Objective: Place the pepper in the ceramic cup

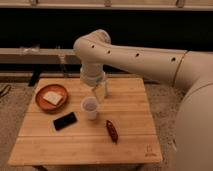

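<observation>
The dark-red pepper (112,130) lies on the wooden table (130,100), right of and nearer than the white ceramic cup (90,107). The cup stands upright near the table's middle, with its pale inside showing. My gripper (96,90) hangs below the white arm's wrist, just behind and above the cup. The pepper lies apart from the gripper, untouched.
An orange-brown plate (51,97) with a pale square piece on it sits at the table's left. A flat black phone (65,121) lies left of the cup. The white arm (145,60) reaches in from the right. A dark wall and ledge run behind.
</observation>
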Action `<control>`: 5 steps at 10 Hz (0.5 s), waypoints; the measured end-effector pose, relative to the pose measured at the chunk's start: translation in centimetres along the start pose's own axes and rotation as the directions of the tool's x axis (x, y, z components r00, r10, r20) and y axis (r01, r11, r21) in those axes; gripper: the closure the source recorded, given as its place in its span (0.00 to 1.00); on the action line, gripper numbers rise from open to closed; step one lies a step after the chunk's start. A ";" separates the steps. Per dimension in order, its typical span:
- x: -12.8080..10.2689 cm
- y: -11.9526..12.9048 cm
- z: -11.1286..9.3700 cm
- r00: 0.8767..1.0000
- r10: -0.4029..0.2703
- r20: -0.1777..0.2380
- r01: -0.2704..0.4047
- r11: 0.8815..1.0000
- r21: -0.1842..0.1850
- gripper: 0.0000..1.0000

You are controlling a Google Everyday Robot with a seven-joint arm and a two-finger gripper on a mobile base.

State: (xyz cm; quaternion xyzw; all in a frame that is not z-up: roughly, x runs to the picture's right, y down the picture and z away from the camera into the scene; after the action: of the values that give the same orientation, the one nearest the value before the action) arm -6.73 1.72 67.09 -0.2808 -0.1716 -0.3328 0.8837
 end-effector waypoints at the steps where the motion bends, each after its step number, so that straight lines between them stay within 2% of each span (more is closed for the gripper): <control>1: 0.0 0.0 0.0 1.000 0.000 0.000 0.000 1.000 0.000 0.20; 5: 0.1 0.0 0.1 1.000 0.001 0.001 -0.001 1.000 -0.002 0.20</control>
State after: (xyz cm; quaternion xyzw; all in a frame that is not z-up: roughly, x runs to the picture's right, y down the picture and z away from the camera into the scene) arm -6.67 1.78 67.17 -0.2818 -0.1716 -0.3323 0.8836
